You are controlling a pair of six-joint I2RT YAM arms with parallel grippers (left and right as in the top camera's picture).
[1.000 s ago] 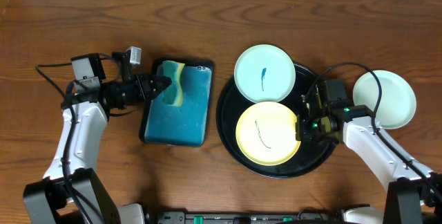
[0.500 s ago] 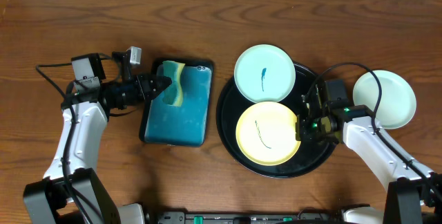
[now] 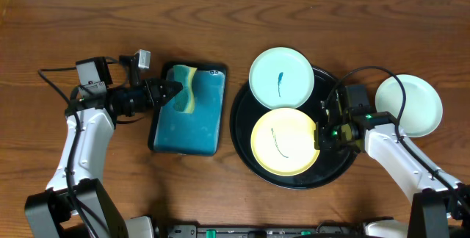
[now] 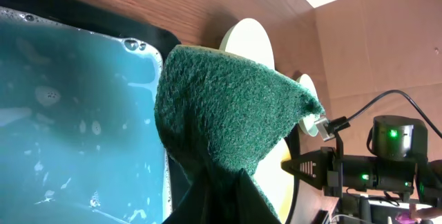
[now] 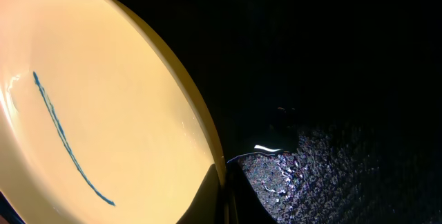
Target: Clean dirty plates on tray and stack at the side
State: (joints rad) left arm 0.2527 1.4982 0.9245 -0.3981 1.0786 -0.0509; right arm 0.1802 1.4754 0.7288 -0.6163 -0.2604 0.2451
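Wooden table (image 3: 73, 17) carries a black tray (image 3: 241, 113) and, left of it, a teal tray (image 3: 183, 131). A yellow plate (image 3: 285, 141) lies in the black tray. A mint plate (image 3: 281, 77) overlaps its far rim, and another pale plate (image 3: 410, 105) sits on the table to the right. The left gripper (image 3: 172, 89) pinches a sponge (image 3: 185, 89) over the teal tray. The right gripper (image 3: 319, 136) clamps the yellow plate's edge.

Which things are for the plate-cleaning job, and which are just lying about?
For the job:
- yellow plate, its rim pinched by the right gripper
- mint plate with a blue mark
- pale plate on the table
- black tray
- sponge held in the left gripper
- teal tray of water

Just there:
- wooden table
- cables
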